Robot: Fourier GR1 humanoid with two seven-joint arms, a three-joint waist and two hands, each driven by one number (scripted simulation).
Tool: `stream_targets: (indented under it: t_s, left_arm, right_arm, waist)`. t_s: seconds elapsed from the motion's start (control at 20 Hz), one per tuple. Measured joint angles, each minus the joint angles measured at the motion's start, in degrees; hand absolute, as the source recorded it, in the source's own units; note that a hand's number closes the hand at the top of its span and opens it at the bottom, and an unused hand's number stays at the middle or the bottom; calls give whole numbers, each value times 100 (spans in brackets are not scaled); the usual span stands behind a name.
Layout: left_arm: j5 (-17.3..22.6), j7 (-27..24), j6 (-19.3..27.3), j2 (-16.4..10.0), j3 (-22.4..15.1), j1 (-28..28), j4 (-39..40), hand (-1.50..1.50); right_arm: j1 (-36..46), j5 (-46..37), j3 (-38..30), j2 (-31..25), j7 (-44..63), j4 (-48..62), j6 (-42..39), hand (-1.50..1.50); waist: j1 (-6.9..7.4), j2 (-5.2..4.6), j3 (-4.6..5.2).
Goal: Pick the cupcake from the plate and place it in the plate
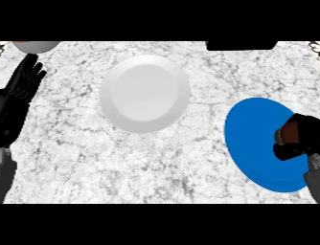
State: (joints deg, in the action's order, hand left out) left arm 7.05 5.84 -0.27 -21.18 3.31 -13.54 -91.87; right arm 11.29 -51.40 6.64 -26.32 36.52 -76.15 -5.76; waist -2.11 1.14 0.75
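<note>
At the near right of the counter (155,158), the right hand (308,136) is curling over the blue plate (251,139). Its fingers are wrapping round the cupcake (281,135), of which only a brown sliver is showing between thumb and fingers. Whether the cake is sitting on the plate or hanging just above it, I cannot tell. By my judgement it is going to handle as a light, soft, crumbly thing that is easily squashed and quick to tip. The lower sides are therefore looking like the place to hold it, with the top left alone and the cake kept upright. Over at the left edge, the left hand (21,83) is resting with its fingers straight and pointing away, holding nothing. Farther in, the white plate (145,93) is lying mid-counter, well apart from the blue one, and is probably serving as the place to set the cake. At the far edge, a pale rounded object (35,46) and a dark block (242,45) are showing only in part.
</note>
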Motion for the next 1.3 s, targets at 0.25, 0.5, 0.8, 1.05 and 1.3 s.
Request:
stream_targets:
  t_s: [0.25,0.5,0.8,1.05,1.3]
  left_arm:
    - [-43,17,-4,66,-30,39,-87,0]
    - [-97,101,17,133,-60,-67,-109,0]
    - [-91,157,-43,170,-93,-114,-162,0]
    - [-103,102,-121,202,-73,-137,-97,0]
    - [-135,20,-181,241,-3,-168,-1,0]
  right_arm:
    - [-1045,-522,281,100,852,-1808,196,150]
    - [-1512,-724,627,298,1154,-3375,179,150]
    - [-1089,-831,1202,765,1260,-4579,194,150]
    - [-215,-852,1533,1364,1488,-4779,-7,150]
    - [897,-939,1679,2066,1606,-4015,-160,150]
  waist:
    - [17,-38,-41]
    - [74,-68,-62]
    - [168,-85,-68]
    - [228,-104,-69]
    - [254,-116,-70]
